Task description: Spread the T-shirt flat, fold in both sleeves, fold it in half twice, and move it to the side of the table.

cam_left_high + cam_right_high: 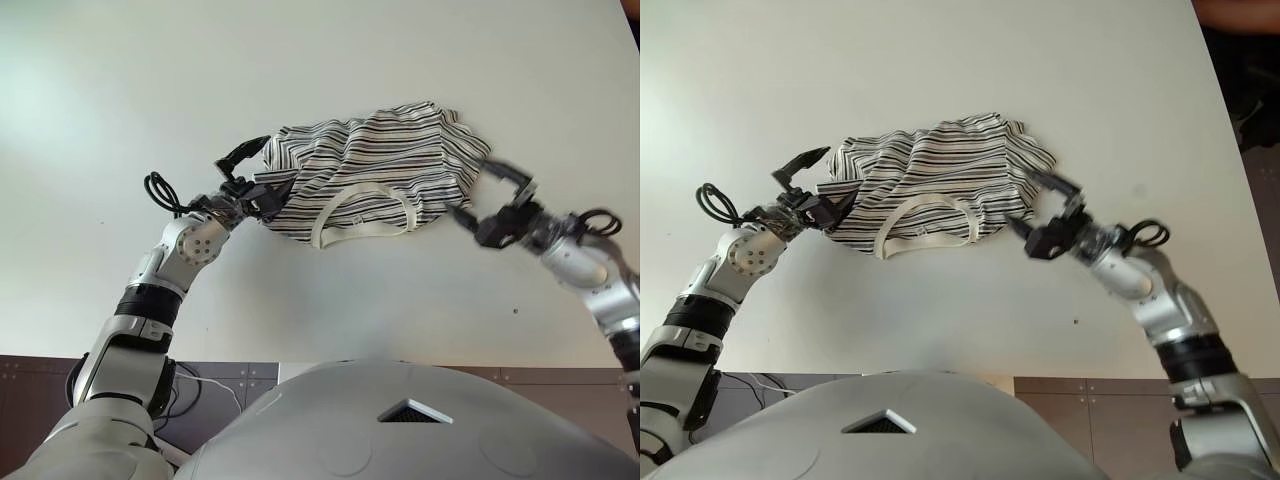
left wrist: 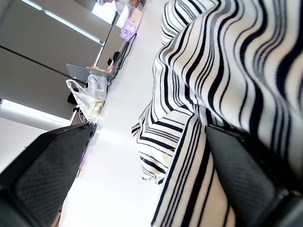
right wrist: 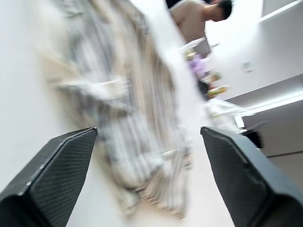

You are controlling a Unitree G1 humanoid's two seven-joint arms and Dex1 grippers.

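A crumpled striped T-shirt (image 1: 375, 165) lies on the white table (image 1: 150, 80)

- The T-shirt (image 1: 375, 165) lies bunched on the table (image 1: 120, 90), about midway across it and in front of the robot.
- The shirt's collar (image 1: 365, 212) is on the side nearest the robot.
- The left gripper (image 1: 270, 165) is at the shirt's left edge, with one finger touching the cloth and the other raised apart from it.
- The right gripper (image 1: 472, 188) is just beside the shirt's right edge, its fingers spread around that edge.
- The shirt lies between the two grippers.
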